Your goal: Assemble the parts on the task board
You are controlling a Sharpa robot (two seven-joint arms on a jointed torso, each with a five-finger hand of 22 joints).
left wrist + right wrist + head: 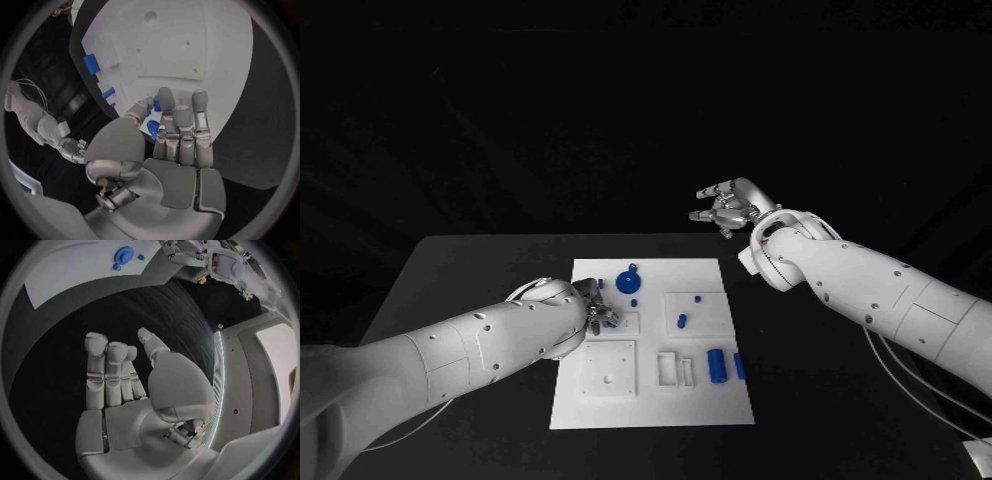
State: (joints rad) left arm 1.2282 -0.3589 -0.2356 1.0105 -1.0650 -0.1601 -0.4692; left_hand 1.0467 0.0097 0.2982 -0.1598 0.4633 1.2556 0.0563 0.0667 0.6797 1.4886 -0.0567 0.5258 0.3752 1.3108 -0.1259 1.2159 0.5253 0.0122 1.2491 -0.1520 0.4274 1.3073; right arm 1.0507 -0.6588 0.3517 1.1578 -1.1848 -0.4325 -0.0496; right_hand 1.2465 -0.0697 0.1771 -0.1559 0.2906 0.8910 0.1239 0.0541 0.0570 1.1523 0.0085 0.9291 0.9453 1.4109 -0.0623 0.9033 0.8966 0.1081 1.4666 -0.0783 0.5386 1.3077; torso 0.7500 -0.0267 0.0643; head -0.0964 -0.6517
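Here the left hand [596, 314] pinches a small blue part [154, 129], axis unclear; right hand [727, 206] spread, empty.

Task board [651, 400]: white rectangular plate lying flat mid-table, long sides running front to back, surface marked with raised square panels and slots.
Round blue part [629, 281]: disc with a small tab, near the board's far edge.
Small blue part [682, 321]: short piece at mid-board.
Two blue cylindrical parts [718, 364] and [738, 366]: side by side along the right edge, nearer the front.
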